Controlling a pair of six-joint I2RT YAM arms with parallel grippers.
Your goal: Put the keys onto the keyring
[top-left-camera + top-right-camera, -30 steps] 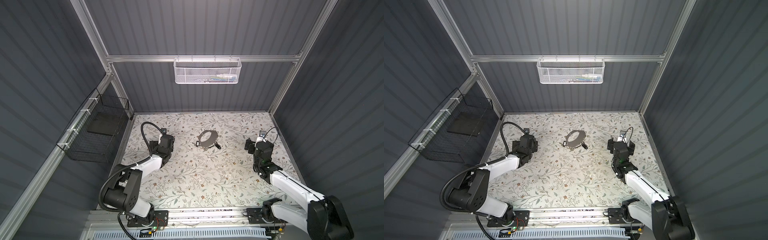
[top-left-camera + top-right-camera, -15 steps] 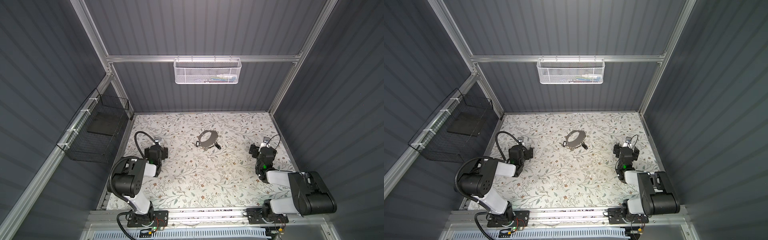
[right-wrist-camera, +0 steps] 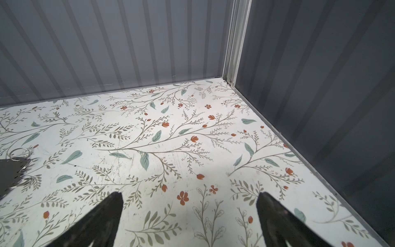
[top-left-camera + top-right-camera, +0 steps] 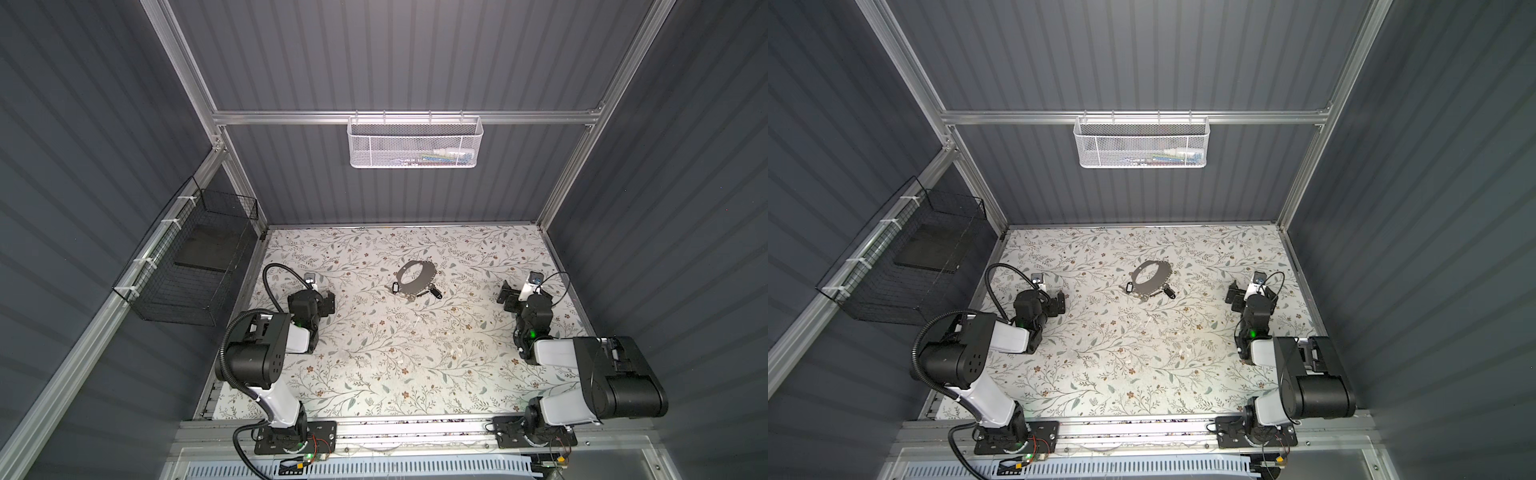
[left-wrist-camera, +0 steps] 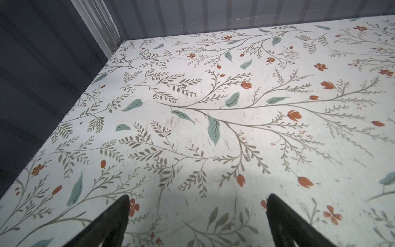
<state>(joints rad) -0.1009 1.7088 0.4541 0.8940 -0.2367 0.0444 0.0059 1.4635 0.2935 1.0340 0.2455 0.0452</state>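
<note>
On the left, the left gripper (image 5: pixel 197 198) sits low over the flowery table (image 4: pixel 374 357), with its two fingers spread wide and nothing between them. In the middle, toward the back, the keyring (image 4: pixel 415 287) lies flat, and the small black keys (image 4: pixel 436 292) lie right at its near rim, well apart from both grippers. On the right, the right gripper (image 3: pixel 190 195) is spread wide and holds nothing.

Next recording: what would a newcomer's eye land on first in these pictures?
The grey keyring lies near the middle of the floral table, toward the back, with small black keys along its near rim. The left gripper and right gripper sit well away at either side, both open and empty. A white mesh basket hangs on the back wall.
</note>
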